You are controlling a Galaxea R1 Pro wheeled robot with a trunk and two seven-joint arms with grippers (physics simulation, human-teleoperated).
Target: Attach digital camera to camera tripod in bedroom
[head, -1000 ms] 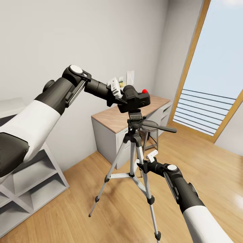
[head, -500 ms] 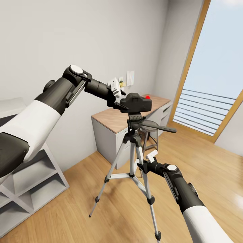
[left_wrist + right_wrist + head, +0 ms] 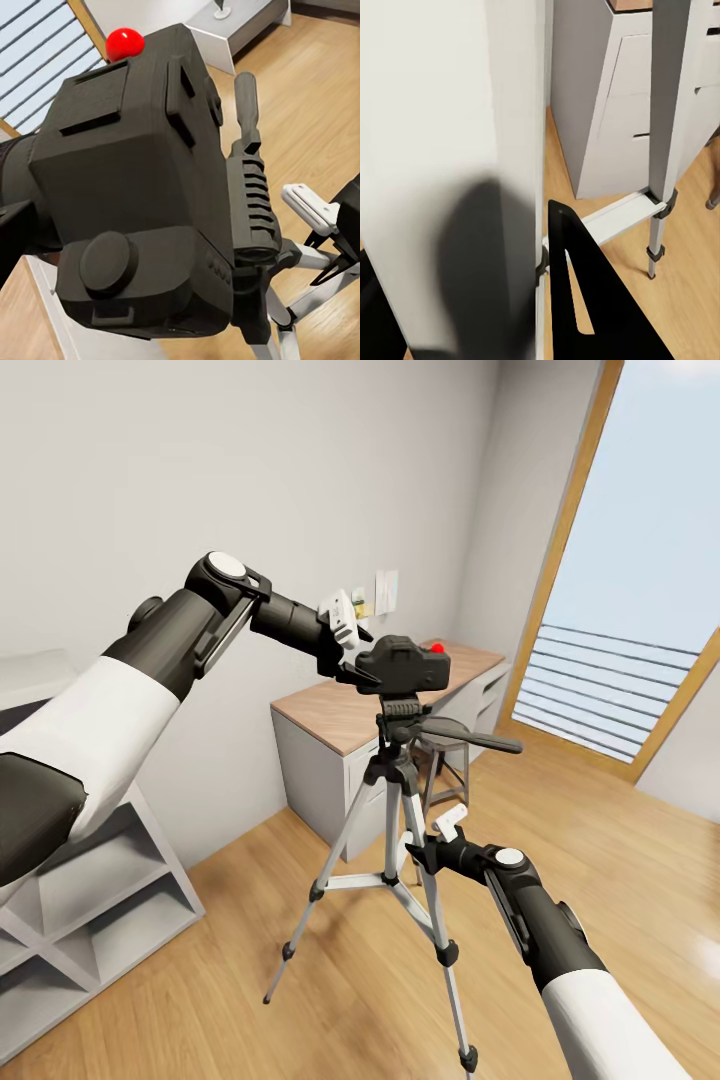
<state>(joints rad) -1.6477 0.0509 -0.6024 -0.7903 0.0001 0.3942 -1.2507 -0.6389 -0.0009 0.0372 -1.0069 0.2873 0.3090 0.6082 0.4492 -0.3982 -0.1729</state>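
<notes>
Head view: digital camera (image 3: 405, 665) sitting level on the head of the camera tripod (image 3: 398, 800), red button on top, in the bedroom in front of the wood-topped worktop (image 3: 345, 710). Left hand (image 3: 350, 656) right at the camera's left end, can't tell if clamped or loose. Right hand (image 3: 420, 852) closed around a silver tripod leg, lower down.

Left wrist view: camera (image 3: 135, 195) huge and close, black pan handle (image 3: 251, 187) running alongside.

Right wrist view: blurry pale leg (image 3: 450, 165) right up close, wood floor (image 3: 690, 285) behind.
</notes>
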